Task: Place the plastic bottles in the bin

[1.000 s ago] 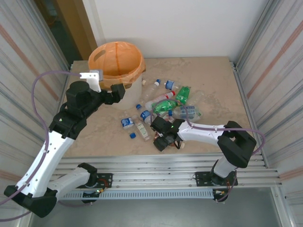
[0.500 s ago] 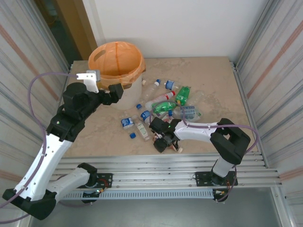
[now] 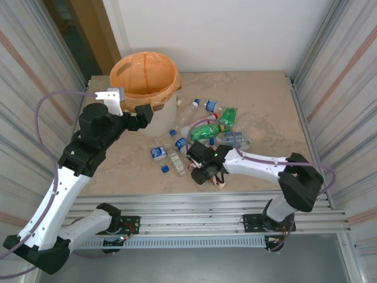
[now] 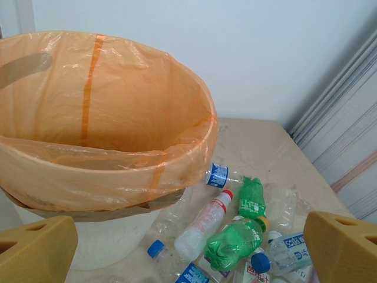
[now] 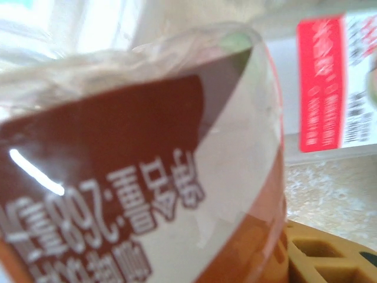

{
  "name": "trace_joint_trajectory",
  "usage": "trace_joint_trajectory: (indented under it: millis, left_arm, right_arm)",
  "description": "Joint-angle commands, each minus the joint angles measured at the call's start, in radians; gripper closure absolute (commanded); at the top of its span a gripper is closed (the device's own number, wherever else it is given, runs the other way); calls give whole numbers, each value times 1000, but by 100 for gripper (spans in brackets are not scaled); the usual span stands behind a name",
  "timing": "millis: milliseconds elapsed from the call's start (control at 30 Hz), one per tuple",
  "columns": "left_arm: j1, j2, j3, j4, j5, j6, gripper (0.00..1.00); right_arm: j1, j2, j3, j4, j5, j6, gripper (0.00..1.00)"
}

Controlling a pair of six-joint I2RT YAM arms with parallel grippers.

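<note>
Close against the right wrist camera, a copper-brown bottle (image 5: 118, 171) is blurred and cut off, so whether the right gripper (image 3: 207, 172) grips it cannot be told. Overhead, plastic bottles (image 3: 206, 131) lie scattered right of the bin (image 3: 144, 79); the left gripper (image 4: 188, 250) gapes open beside its rim.

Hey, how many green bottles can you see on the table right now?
2. One green bottle lies right of the bin, toward the back; the other lies just nearer and left of it. More may be hidden.
</note>
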Motion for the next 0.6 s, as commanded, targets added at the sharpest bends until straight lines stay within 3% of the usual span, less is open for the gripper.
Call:
trace_joint_trajectory:
  millis: [0, 200, 567]
  left_arm:
    - [-5, -5, -15, 22, -22, -19, 1]
    - [-6, -12, -30, 16, -4, -29, 1]
    - [-3, -74, -107, 8, 42, -31, 1]
  right_arm:
    - [1, -99, 53, -51, -12, 3, 63]
    - [-84, -200, 138, -30, -53, 49, 70]
    - [-269, -243, 309, 154, -255, 163, 73]
